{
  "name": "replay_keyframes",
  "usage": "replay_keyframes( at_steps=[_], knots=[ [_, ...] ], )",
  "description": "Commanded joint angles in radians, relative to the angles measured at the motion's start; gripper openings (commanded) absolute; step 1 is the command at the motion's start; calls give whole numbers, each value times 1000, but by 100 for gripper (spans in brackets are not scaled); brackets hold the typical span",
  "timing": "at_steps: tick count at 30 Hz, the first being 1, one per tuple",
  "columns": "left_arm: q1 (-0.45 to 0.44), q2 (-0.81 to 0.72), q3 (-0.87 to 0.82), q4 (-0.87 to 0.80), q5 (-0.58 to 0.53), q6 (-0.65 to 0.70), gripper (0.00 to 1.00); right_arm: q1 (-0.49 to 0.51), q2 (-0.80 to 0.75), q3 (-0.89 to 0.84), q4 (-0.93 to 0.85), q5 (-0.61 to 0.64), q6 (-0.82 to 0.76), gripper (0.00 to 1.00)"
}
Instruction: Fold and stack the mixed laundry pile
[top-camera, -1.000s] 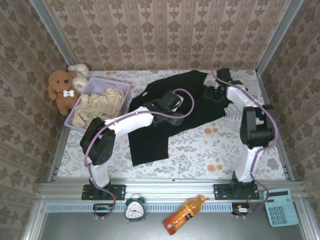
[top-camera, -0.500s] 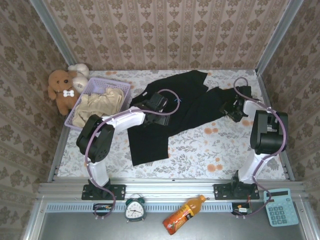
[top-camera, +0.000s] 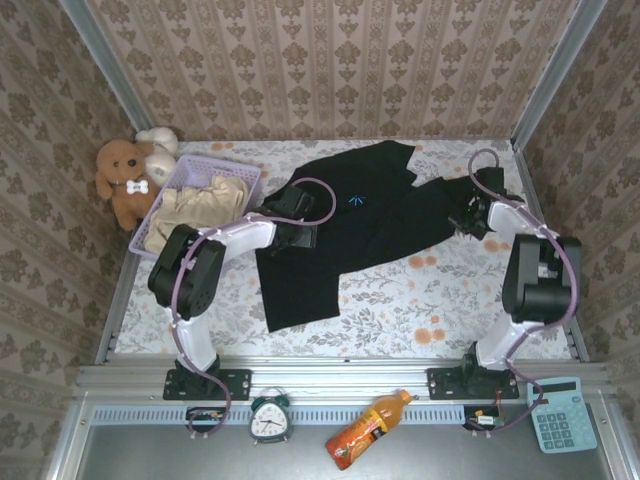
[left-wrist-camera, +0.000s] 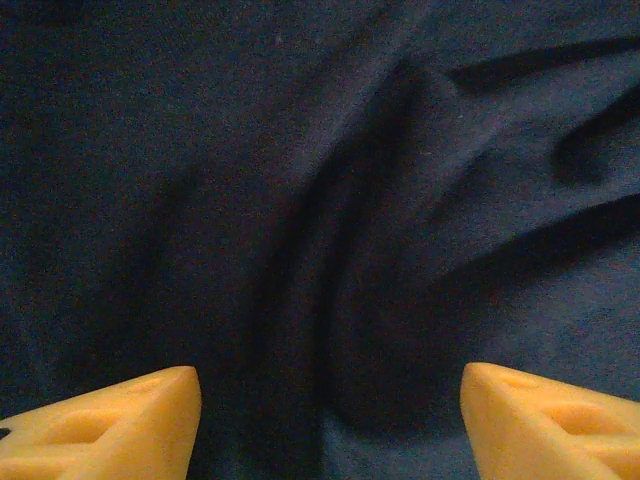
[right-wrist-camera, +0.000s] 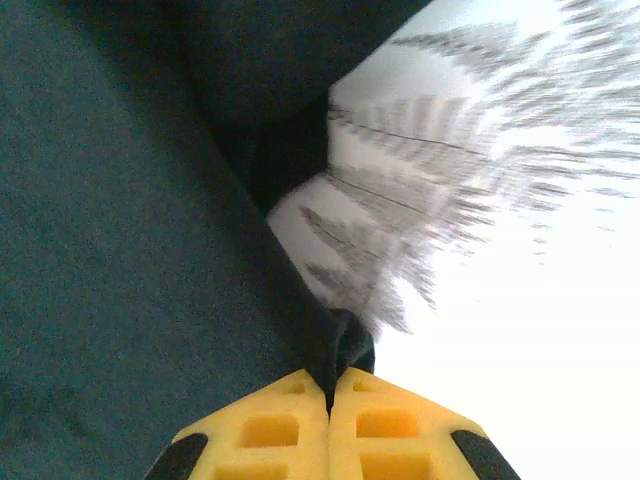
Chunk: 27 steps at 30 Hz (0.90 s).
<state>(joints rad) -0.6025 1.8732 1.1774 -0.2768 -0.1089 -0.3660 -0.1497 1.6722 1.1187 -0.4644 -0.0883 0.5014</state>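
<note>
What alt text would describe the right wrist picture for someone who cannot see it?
The right tool, yellow-tipped, is shut on the edge of the black garment. Beside it lies a blurred, pale floral table cover.

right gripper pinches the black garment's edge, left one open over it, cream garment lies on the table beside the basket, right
Not quite: the top external view shows the cream garment inside the lavender basket, not on the table. The right gripper pinches the edge of the black garment, and the left gripper is open over it.
</note>
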Motion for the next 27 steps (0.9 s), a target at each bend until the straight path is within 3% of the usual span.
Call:
replay_keyframes(
  at_steps=[1, 5, 7, 9, 10, 11, 14, 17, 20, 22, 25, 27],
  knots=[
    [-15, 36, 31, -23, 24, 12, 71, 91, -144, 33, -345, 275, -116, 5],
    [-29, 18, 17, -34, 30, 4, 71, 200, -242, -65, -559, 428, -70, 13],
    [-31, 2, 2, -41, 26, 5, 71, 217, -299, -111, -617, 443, -11, 32],
    [-29, -13, -1, -55, 18, 16, 72, 219, -348, -114, -621, 434, -5, 33],
    [-30, -20, 2, -70, 10, 22, 72, 218, -370, -112, -609, 462, -5, 42],
    [-29, -25, 6, -81, 5, 28, 72, 211, -383, -104, -597, 471, -9, 60],
    [-30, -48, 23, -107, -10, 41, 74, 174, -397, -87, -486, 462, -48, 67],
    [-30, -70, 42, -108, -5, 36, 74, 94, -354, -104, -341, 415, -66, 65],
    [-30, -81, 59, -93, 11, 32, 74, 26, -295, -145, -160, 243, -52, 60],
    [-17, -76, 83, -70, 16, 42, 73, 24, -205, -116, -47, 97, -50, 52],
    [5, -51, 131, -75, 39, 33, 70, 31, -51, -29, -33, -9, -8, 39],
    [5, -52, 101, -57, 58, 2, 70, 44, 11, -42, 11, -19, 55, 41]
  ],
)
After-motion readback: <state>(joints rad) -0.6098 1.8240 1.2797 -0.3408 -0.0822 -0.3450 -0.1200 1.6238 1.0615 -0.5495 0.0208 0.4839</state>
